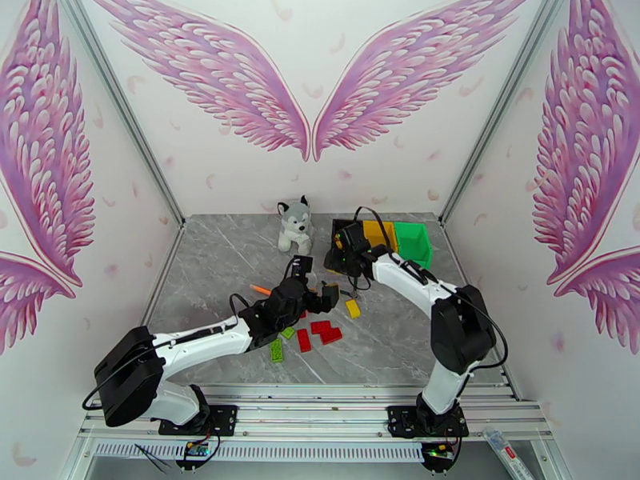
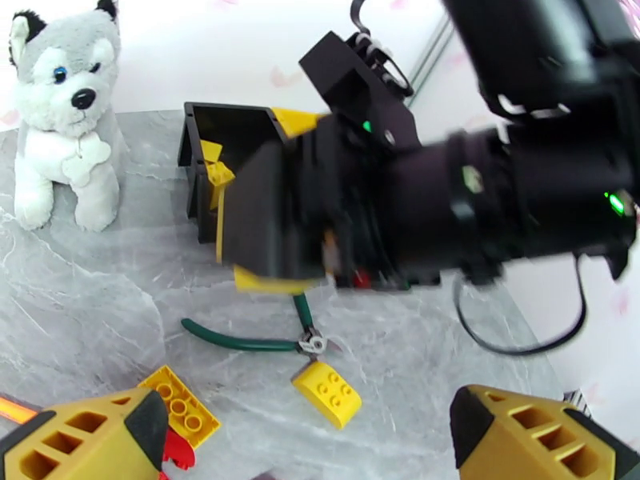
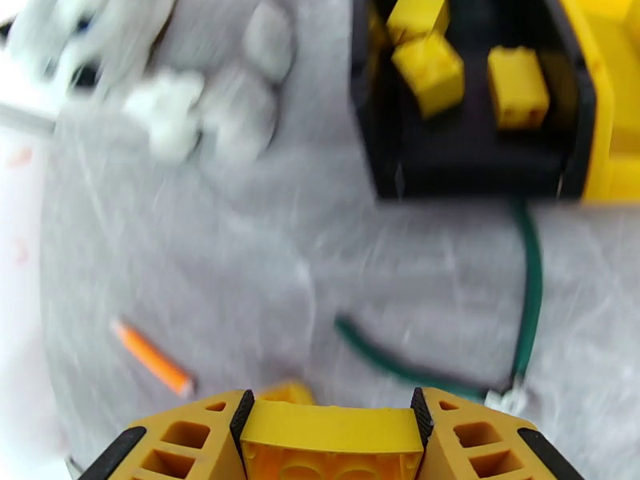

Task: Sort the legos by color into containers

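Well, the biggest thing is the grey surface (image 1: pixel 240 258). At its far side sits a toy husky (image 1: pixel 293 224). Next to it stand the containers in a row: black (image 3: pixel 472 162), yellow (image 1: pixel 378 231) and green (image 1: pixel 412 242).

The right tool (image 3: pixel 330 422) is pinching a yellow lego (image 3: pixel 332 450) between its two pads. It hangs over the surface just in front of the black container, above the green-handled pliers (image 2: pixel 240 343). The left tool (image 2: pixel 308 414) is spread wide with nothing in it. It is low over the loose legos.

A few yellow legos (image 3: pixel 432 62) lie inside the black container. Red ones (image 1: pixel 324 331) and two green ones (image 1: pixel 277 350) lie on the surface, and so do two yellow ones (image 2: pixel 326 394). A thin orange stick (image 3: pixel 150 358) lies off to the side.

What could go wrong? The containers touch each other, so a drop that is a bit off could bounce on a rim or land in the wrong one. The two arms are also close, so they could bump. The lego sits at the very tips of the pads, so it might slip out.

I can see no words or brand names that can be read.
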